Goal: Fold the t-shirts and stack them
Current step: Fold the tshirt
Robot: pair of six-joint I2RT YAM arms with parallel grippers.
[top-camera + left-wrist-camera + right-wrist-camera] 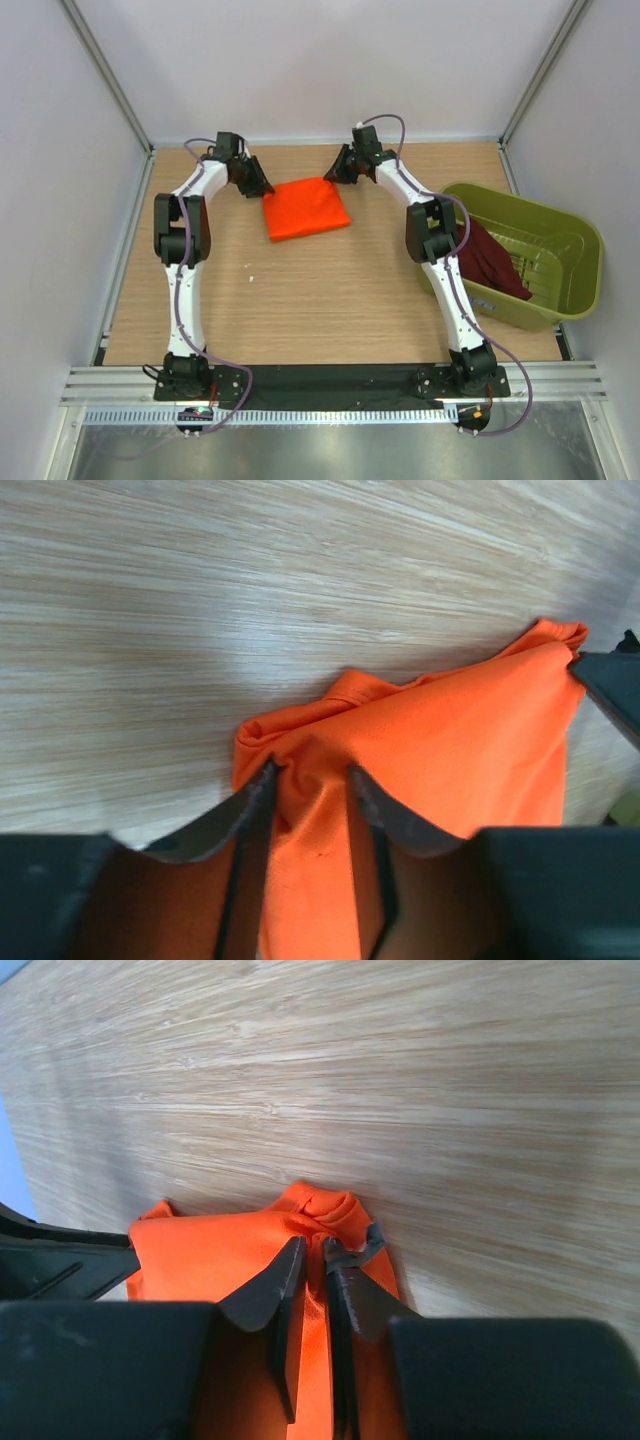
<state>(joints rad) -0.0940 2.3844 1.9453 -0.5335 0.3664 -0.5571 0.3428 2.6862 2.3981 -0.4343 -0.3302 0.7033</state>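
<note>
Top external — maroon t-shirt (pixel 497 262) partly hidden behind right arm (pixel 432 232).

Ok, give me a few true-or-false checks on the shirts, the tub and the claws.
1. The orange t-shirt lies folded on the table. True.
2. The maroon t-shirt is stacked on it. False: it lies in the green tub.
3. The left claw and the right claw each have orange cloth between their fingers. True.
4. The tub stands on the robot's left. False: it is on the right.
</note>
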